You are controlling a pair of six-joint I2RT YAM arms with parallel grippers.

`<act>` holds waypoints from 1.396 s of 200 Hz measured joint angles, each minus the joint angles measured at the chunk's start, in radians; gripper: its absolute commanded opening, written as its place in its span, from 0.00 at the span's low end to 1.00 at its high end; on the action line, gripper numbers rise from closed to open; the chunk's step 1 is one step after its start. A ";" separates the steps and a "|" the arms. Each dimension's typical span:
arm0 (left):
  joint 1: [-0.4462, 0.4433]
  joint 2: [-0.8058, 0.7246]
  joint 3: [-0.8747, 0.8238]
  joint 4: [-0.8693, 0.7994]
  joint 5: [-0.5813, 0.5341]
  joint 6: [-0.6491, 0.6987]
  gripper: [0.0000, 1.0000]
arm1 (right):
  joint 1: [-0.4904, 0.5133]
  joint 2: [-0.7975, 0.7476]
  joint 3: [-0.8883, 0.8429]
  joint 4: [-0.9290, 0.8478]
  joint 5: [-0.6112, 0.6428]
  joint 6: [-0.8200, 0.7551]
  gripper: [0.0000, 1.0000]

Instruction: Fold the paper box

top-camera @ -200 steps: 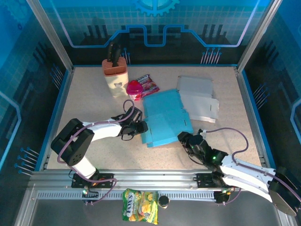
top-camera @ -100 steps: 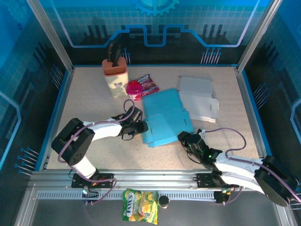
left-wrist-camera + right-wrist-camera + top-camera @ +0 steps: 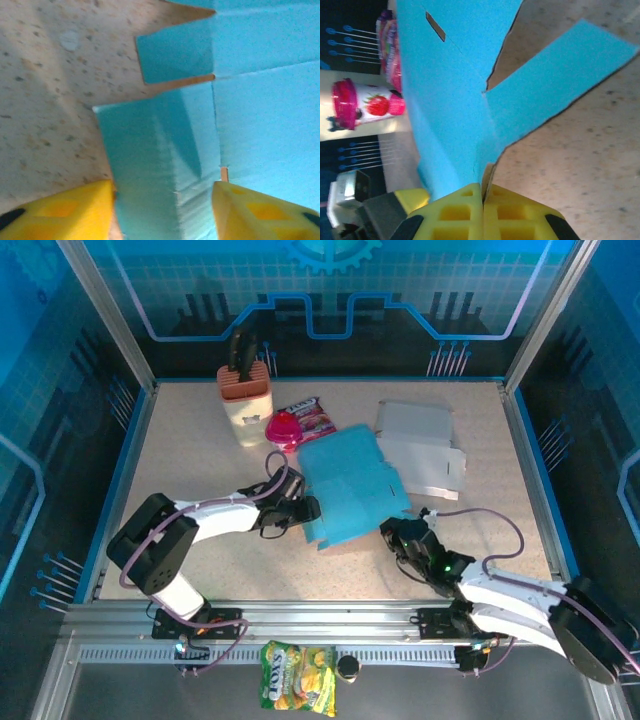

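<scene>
The blue paper box (image 3: 350,485) lies unfolded as a flat sheet in the middle of the table. My right gripper (image 3: 397,532) is shut on its near right edge, and in the right wrist view the blue sheet (image 3: 445,100) rises out of the closed yellow gripper (image 3: 483,192), with one flap (image 3: 560,85) hanging over the table. My left gripper (image 3: 306,512) is at the sheet's left edge. In the left wrist view it (image 3: 162,200) stands open, its fingers (image 3: 75,210) on either side of a blue side flap (image 3: 150,150) without pinching it.
A white flat box (image 3: 420,455) lies just behind and to the right of the blue sheet. A pink yogurt cup (image 3: 285,428), a candy wrapper (image 3: 315,417) and a knife holder (image 3: 245,400) stand at the back left. A snack bag (image 3: 297,677) lies on the front rail.
My right gripper has shut on the blue sheet's near right edge. The sheet has shifted toward the back and its right side has lifted. My left gripper has opened wider.
</scene>
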State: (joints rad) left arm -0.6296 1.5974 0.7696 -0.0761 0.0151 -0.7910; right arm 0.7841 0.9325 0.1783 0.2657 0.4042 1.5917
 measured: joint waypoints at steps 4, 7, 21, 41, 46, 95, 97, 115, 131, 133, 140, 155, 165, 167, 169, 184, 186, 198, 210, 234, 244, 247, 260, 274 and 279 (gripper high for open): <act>-0.008 -0.010 0.002 -0.008 -0.003 0.005 0.64 | 0.000 -0.014 0.010 -0.016 0.000 0.000 0.00; -0.018 -0.021 0.003 -0.017 -0.010 0.007 0.65 | -0.002 -0.029 0.023 -0.036 -0.003 -0.001 0.00; -0.063 -0.096 0.021 -0.067 -0.043 0.019 0.69 | -0.015 -0.071 0.072 -0.094 -0.020 -0.008 0.00; -0.122 -0.211 0.074 -0.127 -0.107 0.040 0.71 | -0.056 -0.091 0.150 -0.161 -0.061 -0.027 0.00; -0.138 -0.241 0.092 -0.141 -0.129 0.048 0.71 | -0.067 -0.090 0.169 -0.172 -0.072 -0.032 0.00; -0.329 -0.441 0.177 -0.240 -0.414 0.198 0.70 | -0.145 -0.039 0.416 -0.292 -0.185 -0.083 0.00; -0.336 -0.446 0.177 -0.241 -0.423 0.203 0.70 | -0.149 -0.036 0.431 -0.297 -0.189 -0.086 0.00; -0.415 -0.503 0.175 -0.243 -0.525 0.324 0.71 | -0.180 -0.008 0.530 -0.329 -0.231 -0.108 0.00; -0.471 -0.544 0.155 -0.212 -0.603 0.433 0.72 | -0.212 0.023 0.613 -0.356 -0.267 -0.124 0.00; -0.480 -0.551 0.148 -0.203 -0.615 0.453 0.72 | -0.217 0.028 0.629 -0.361 -0.275 -0.127 0.00; -0.499 -0.571 0.124 -0.174 -0.644 0.508 0.73 | -0.234 0.045 0.667 -0.375 -0.292 -0.135 0.00; -0.528 -0.614 0.054 -0.104 -0.687 0.623 0.75 | -0.264 0.077 0.745 -0.404 -0.327 -0.151 0.00; -0.534 -0.638 0.005 -0.059 -0.712 0.686 0.76 | -0.280 0.093 0.795 -0.423 -0.348 -0.159 0.00; -0.534 -0.642 -0.002 -0.053 -0.716 0.698 0.77 | -0.285 0.096 0.808 -0.430 -0.356 -0.163 0.00; -0.534 -0.646 -0.013 -0.043 -0.723 0.716 0.77 | -0.286 0.097 0.811 -0.431 -0.359 -0.164 0.00; -0.534 -0.663 -0.072 0.024 -0.763 0.797 0.84 | -0.309 0.109 0.879 -0.474 -0.391 -0.179 0.00; -0.534 -0.665 -0.080 0.036 -0.770 0.813 0.84 | -0.311 0.111 0.888 -0.481 -0.394 -0.182 0.00; -0.534 -0.668 -0.121 0.109 -0.801 0.877 0.87 | -0.323 0.116 0.937 -0.521 -0.415 -0.196 0.00; -0.526 -0.668 -0.154 0.183 -0.824 0.945 0.87 | -0.333 0.116 0.973 -0.556 -0.435 -0.207 0.00; -0.451 -0.680 -0.177 0.265 -0.806 1.003 0.87 | -0.354 0.111 1.009 -0.621 -0.470 -0.222 0.00; -0.410 -0.696 -0.179 0.287 -0.780 1.011 0.87 | -0.363 0.107 1.009 -0.652 -0.480 -0.226 0.00; -0.403 -0.700 -0.179 0.292 -0.772 1.013 0.87 | -0.366 0.106 1.009 -0.659 -0.483 -0.227 0.00; -0.372 -0.717 -0.178 0.309 -0.725 1.027 0.86 | -0.374 0.104 1.009 -0.692 -0.495 -0.229 0.00; -0.362 -0.717 -0.176 0.314 -0.659 1.036 0.84 | -0.381 0.101 1.009 -0.716 -0.507 -0.231 0.00; -0.362 -0.713 -0.175 0.314 -0.637 1.039 0.84 | -0.385 0.100 1.009 -0.721 -0.512 -0.231 0.00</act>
State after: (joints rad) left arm -0.9916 0.8841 0.5941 0.2375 -0.6216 0.2478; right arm 0.3996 1.0325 1.1870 -0.4557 -0.1081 1.3605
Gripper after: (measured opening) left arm 0.850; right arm 0.063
